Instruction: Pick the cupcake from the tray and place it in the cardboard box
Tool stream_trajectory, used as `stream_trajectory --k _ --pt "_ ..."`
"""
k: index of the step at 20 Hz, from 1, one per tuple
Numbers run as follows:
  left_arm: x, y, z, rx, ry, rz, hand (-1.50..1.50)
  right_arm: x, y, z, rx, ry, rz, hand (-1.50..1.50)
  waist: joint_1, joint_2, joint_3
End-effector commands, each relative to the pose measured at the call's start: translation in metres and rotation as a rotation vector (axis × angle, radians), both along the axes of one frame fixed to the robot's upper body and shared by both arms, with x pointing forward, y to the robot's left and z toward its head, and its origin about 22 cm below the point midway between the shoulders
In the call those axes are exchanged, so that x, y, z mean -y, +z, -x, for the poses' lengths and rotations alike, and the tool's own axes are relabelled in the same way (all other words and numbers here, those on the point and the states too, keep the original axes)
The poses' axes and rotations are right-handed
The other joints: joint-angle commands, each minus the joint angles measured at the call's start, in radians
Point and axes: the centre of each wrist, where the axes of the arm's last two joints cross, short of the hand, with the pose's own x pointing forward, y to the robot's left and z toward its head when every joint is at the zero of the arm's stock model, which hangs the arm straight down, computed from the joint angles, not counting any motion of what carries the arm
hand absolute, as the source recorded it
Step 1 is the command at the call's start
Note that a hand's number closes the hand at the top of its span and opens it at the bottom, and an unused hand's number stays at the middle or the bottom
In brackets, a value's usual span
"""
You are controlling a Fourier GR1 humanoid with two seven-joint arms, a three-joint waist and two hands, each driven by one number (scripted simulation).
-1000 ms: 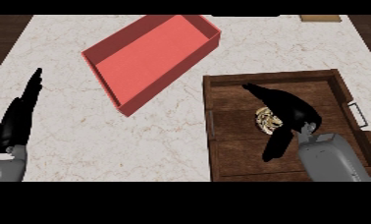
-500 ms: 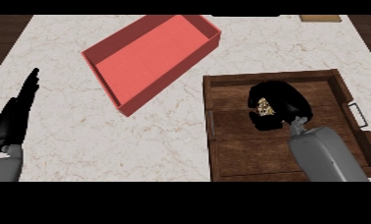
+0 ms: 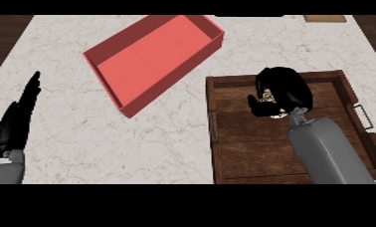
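Counter gap between tray and box

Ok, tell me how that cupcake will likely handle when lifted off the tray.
Probably light: the cupcake is small enough that the right hand curled round it hides most of it. Likely soft, so that grip could dent it. It might tip when set in the cardboard box; its base is hidden.

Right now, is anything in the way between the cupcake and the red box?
Nothing visible. The right hand is curled round the cupcake on the tray; only the tray's wall and counter lie before the red box.
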Motion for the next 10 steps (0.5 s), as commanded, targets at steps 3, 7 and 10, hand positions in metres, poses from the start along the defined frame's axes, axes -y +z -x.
stream_trajectory --k 3,7,10 --pt "0.013 0.009 -0.010 0.010 -0.006 0.002 0.00 -0.028 0.021 -0.002 0.163 -0.083 0.074 1.50 -0.006 -0.001 0.000" --pt "0.004 -0.003 0.003 -0.016 -0.010 0.006 0.00 -0.007 0.069 -0.011 0.326 -0.058 0.025 1.50 -0.006 -0.002 0.000" --pt "0.002 0.004 -0.007 -0.012 -0.001 0.023 0.00 -0.031 0.095 -0.015 0.482 0.023 0.003 1.50 0.000 0.000 0.000"
